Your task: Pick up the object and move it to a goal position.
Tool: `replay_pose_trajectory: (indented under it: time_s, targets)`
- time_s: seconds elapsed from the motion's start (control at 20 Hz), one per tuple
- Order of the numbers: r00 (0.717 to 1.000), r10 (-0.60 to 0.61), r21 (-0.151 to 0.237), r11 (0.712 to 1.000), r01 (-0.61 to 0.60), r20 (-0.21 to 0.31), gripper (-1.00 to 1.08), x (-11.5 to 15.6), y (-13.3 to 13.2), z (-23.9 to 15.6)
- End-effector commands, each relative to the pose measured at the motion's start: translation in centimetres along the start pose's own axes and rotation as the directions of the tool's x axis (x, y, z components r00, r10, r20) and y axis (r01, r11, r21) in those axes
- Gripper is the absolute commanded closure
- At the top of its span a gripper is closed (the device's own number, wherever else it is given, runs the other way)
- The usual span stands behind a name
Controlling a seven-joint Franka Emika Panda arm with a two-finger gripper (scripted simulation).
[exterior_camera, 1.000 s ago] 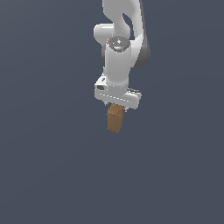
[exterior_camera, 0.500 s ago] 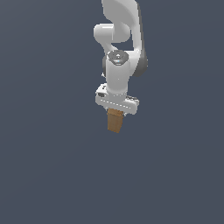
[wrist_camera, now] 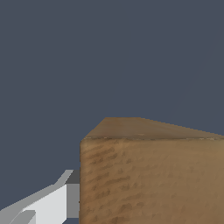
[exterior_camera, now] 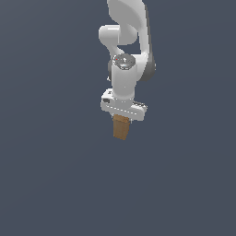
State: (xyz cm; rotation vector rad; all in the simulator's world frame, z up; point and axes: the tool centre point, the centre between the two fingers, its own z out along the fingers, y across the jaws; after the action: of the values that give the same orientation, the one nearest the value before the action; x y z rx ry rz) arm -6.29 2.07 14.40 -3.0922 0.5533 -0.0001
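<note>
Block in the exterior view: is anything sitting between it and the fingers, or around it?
Nothing visible. The block stands directly under the gripper, and only plain dark background surrounds it. No goal marker shows in either view.

plain dark grey-blue ground (exterior_camera: 50, 184)

This is no real room but a bare simulated space. A flat, uniform dark blue-grey backdrop (exterior_camera: 46, 175) fills both views, with no furniture, walls or floor edge to be made out. The white arm (exterior_camera: 126, 55) is smoothly shaded like a render, and the block (exterior_camera: 121, 127) carries a repeated flat wood texture.
</note>
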Motion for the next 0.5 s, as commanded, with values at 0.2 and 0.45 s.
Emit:
replay_pose_trajectory:
  time_s: [0.2, 0.45]
  targets:
    - [1.000, 0.000, 0.000, 1.000, 0.000, 0.000, 1.08, -0.1, -0.1, 0.0]
    - [1.000, 0.000, 0.000, 1.000, 0.000, 0.000, 1.08, -1.4, -0.9, -0.6]
